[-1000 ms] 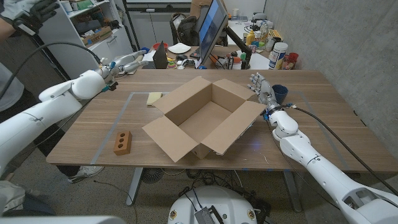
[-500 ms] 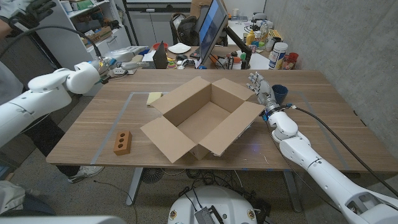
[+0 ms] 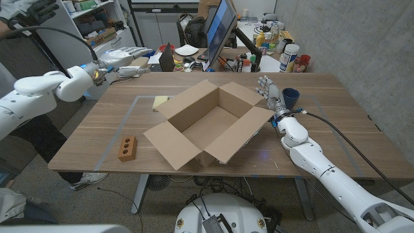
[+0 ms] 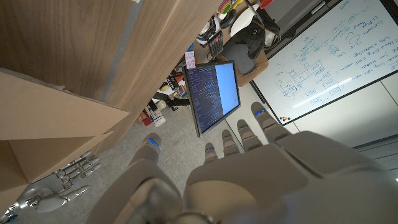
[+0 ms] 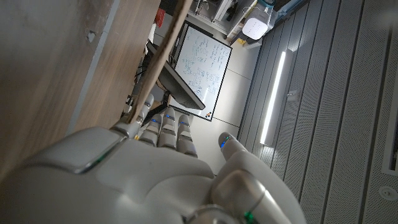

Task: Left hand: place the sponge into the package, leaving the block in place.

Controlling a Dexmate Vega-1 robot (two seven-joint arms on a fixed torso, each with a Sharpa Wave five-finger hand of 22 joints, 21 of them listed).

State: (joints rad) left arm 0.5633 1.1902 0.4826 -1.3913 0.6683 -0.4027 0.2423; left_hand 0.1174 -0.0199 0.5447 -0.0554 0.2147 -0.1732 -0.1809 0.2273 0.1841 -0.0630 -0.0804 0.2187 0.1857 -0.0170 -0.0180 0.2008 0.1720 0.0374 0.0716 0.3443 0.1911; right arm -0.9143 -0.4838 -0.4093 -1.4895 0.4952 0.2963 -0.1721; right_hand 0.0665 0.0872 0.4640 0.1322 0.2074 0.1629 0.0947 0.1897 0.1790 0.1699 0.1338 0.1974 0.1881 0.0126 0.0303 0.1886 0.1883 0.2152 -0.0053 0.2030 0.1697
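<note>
The left hand is pulling further away from the work area, now hanging over the far left corner of the table, higher and further back than a second ago, when it was hovering nearer the sponge. Its fingers are spread apart and holding nothing, and the left wrist view is showing the same thing, the left hand stretched out with fingers apart. The sponge is lying where it was, a pale yellow square on the table just beside the far left flap of the package, untouched and outside it. The package is sitting open in the middle of the table with its flaps splayed, and its near left flap is looking slightly lower than before. The block, brown with three holes, is staying put near the front left edge, well apart from the sponge. The right hand is keeping its post at the package's right flap, fingers extended forward and holding nothing, just left of a dark blue cup.
</note>
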